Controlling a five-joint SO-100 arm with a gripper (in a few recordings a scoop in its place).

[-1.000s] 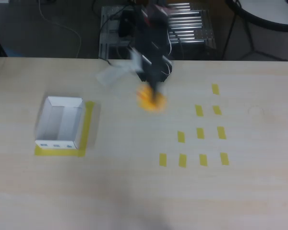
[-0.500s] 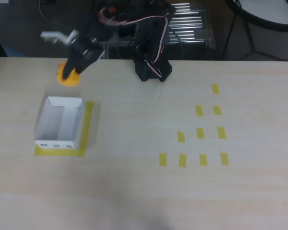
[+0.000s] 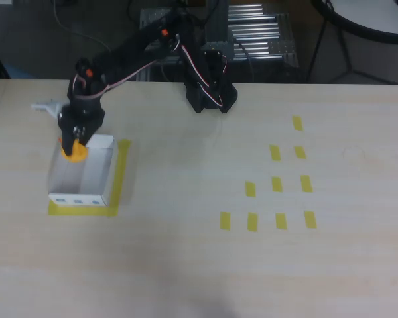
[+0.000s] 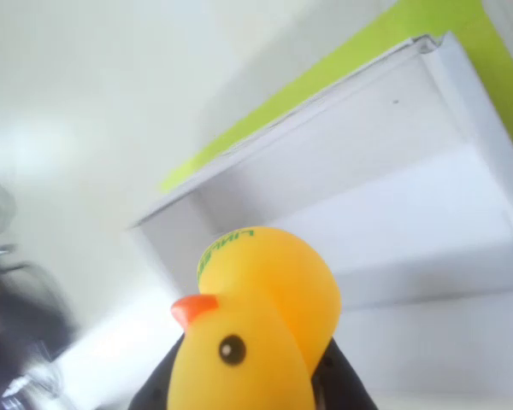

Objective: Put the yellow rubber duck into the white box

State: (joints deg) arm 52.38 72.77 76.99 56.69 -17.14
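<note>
While its fingertips stay hidden, the end effector (image 3: 73,142) grips the yellow rubber duck (image 4: 256,329) above the white box (image 3: 86,185).

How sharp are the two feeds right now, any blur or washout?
Overhead view: soft but readable, the duck and gripper clear at the box's far wall. Wrist view: duck sharp, left edge smeared, the table above the box washed out to near white.
</note>
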